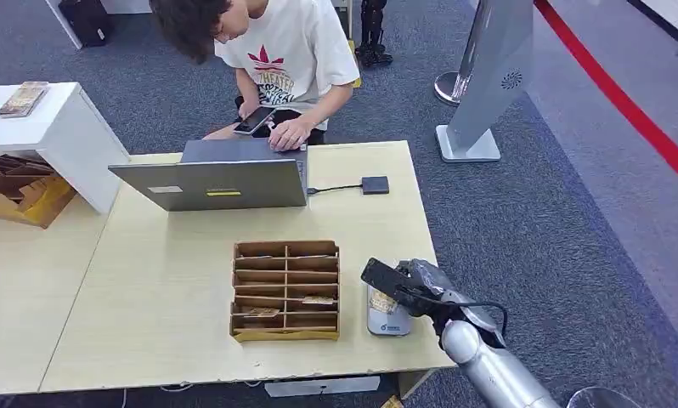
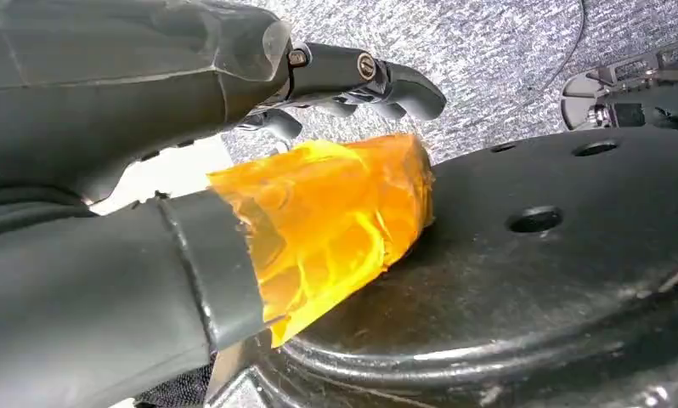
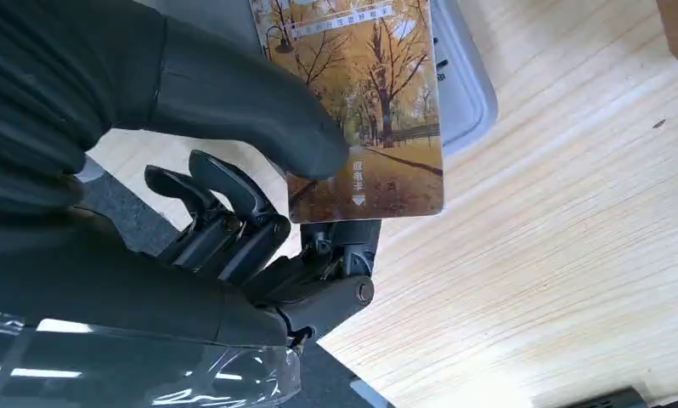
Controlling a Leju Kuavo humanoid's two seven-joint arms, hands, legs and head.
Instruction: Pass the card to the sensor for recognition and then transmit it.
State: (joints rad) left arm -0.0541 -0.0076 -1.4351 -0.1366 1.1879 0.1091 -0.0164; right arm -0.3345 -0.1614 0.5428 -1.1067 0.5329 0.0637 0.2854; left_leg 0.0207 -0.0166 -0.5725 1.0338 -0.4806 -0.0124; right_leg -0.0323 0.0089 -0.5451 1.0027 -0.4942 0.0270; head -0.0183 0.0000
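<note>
Pinching card (image 3: pixel 365 110) between thumb and fingers of right hand (image 1: pixel 420 293), hovering over grey sensor (image 1: pixel 385 316) on table (image 1: pixel 174 280); left hand (image 2: pixel 234 110) fingers open, holding nothing.

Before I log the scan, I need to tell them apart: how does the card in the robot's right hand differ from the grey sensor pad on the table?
The autumn-tree picture card is thin, pinched in the right hand and held above the table; the grey rounded sensor pad is thicker, plain and lies flat on the wooden table. Both are rectangular.
</note>
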